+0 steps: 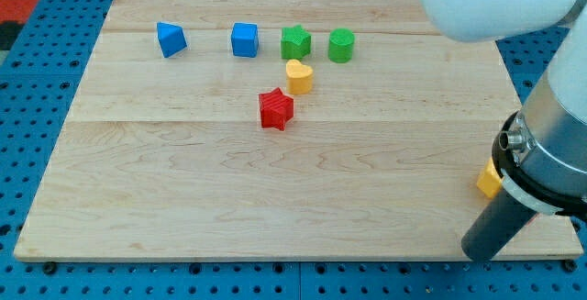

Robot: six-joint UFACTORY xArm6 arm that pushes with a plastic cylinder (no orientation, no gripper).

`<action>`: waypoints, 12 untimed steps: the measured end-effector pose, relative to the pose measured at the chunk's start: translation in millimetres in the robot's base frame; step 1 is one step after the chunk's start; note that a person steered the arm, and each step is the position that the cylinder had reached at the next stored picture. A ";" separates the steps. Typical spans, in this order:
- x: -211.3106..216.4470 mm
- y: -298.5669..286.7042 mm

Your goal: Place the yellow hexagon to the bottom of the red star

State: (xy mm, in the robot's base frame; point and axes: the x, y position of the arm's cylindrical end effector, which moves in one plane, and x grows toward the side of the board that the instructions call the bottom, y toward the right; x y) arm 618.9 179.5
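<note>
The red star [276, 108] lies near the board's middle, a little toward the view's top. A yellow block [489, 181], its shape mostly hidden behind my arm, sits near the board's right edge, far to the right of and below the star. My tip [477, 250] is at the board's bottom right corner, just below and slightly left of that yellow block. I cannot tell whether the rod touches it.
A yellow heart [299, 76] sits just up and right of the red star. Along the top stand a blue block [171, 39], a blue cube [245, 39], a green star [295, 41] and a green cylinder [341, 45]. My white arm covers the top right corner.
</note>
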 end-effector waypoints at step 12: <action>-134.0 -134.9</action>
State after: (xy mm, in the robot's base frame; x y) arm 484.9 44.5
